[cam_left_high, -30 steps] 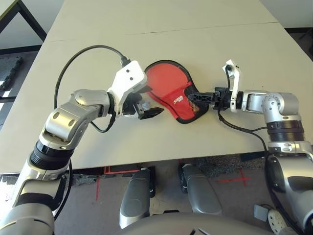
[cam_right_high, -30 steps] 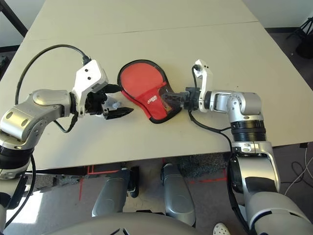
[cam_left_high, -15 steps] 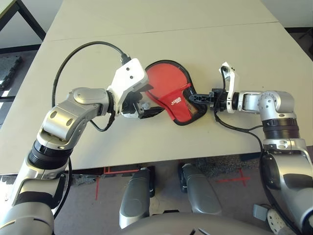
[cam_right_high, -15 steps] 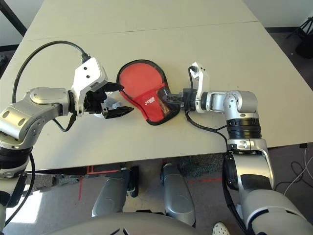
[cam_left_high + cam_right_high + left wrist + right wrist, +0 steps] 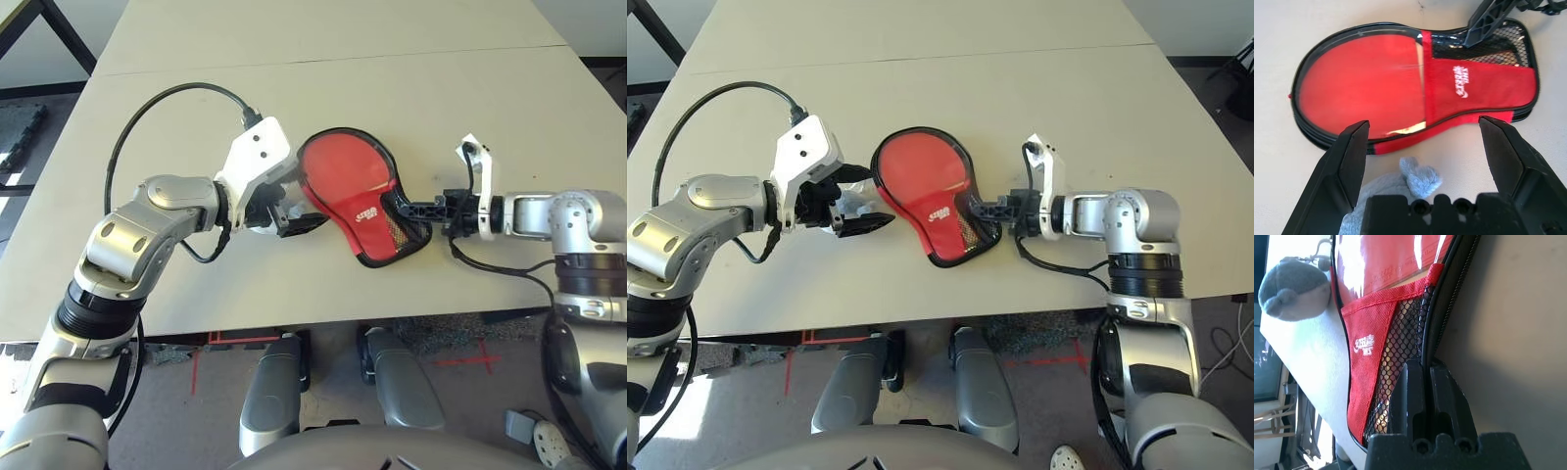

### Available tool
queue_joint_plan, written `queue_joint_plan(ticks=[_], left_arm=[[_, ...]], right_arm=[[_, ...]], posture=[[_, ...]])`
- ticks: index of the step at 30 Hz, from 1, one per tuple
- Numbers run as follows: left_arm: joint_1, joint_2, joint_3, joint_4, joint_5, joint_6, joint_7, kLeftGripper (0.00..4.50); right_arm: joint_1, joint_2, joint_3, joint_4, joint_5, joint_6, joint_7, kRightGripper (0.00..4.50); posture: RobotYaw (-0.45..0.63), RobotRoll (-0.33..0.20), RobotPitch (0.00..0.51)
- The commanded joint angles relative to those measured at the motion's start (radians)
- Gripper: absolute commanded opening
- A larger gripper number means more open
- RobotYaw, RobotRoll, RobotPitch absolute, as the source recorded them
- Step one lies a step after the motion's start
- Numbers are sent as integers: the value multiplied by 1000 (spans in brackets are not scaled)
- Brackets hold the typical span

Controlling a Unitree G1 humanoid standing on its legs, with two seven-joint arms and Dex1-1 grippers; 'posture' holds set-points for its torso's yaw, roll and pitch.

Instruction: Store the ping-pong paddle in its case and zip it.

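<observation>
The worktop (image 5: 411, 108) carries the case (image 5: 358, 201) between both arms, the ping-pong paddle (image 5: 1361, 83) lying inside it. The right pincer (image 5: 409, 208) is clamped together on the case's mesh edge; a weak pinch could slip. The left pincer (image 5: 299, 217), fingers apart, hovers beside the grey charm (image 5: 1418, 176).

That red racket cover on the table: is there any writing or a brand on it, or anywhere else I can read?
White logo on the red band of the case: some lettering over a small emblem, too blurred to read.
No other text, number or sign is legible on the table.
</observation>
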Motion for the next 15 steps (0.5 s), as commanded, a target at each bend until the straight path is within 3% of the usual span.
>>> queue_joint_plan(ticks=[1,15], left_arm=[[13,-2,-21,-1,9,-11,-5,4500],[20,-12,-31,20,21,-45,-6,4500]], right_arm=[[47,-21,-37,-78,30,72,-19,36],[203,-20,-117,-240,171,116,-126,36]], posture=[[53,0,225],[44,0,224]])
